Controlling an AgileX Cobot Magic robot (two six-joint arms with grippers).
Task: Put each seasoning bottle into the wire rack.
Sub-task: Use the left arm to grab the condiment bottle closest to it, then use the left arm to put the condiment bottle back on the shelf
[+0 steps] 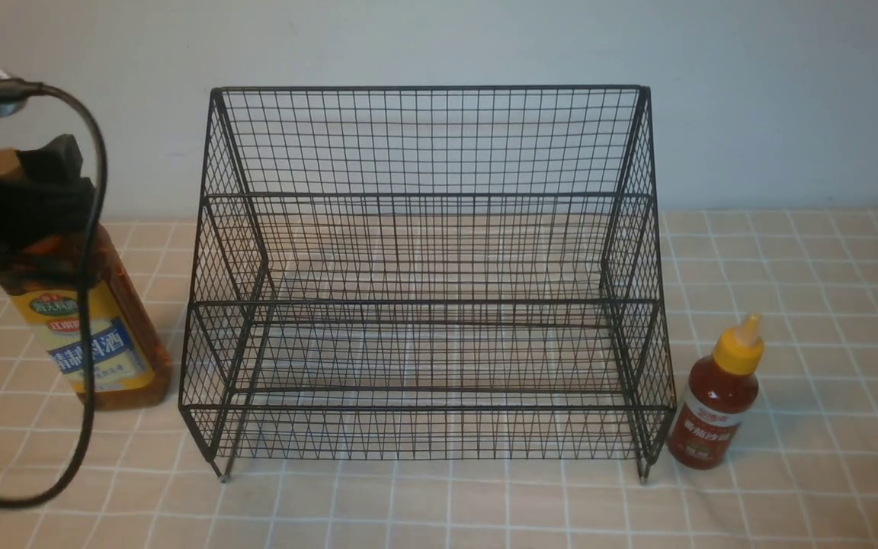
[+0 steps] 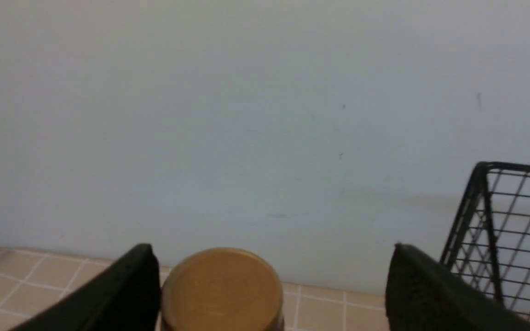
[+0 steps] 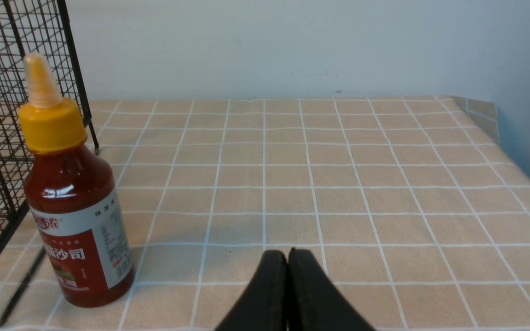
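Note:
The tall amber bottle (image 1: 107, 335) with a yellow-blue label stands upright left of the black wire rack (image 1: 427, 252). My left gripper (image 1: 27, 183) is open around the bottle's neck. In the left wrist view (image 2: 274, 276) the tan cap (image 2: 221, 289) sits against one finger (image 2: 143, 285), and the other finger (image 2: 412, 285) is well apart from it. The small red sauce bottle (image 1: 717, 400) with a yellow nozzle cap stands by the rack's right front foot. My right gripper (image 3: 288, 257) is shut and empty, held well above the table.
The rack holds nothing on either tier. A checked tan tablecloth (image 1: 828, 305) covers the table, and a pale wall rises close behind. The table's right edge (image 3: 495, 124) shows in the right wrist view. A black cable (image 1: 92, 252) hangs in front of the amber bottle.

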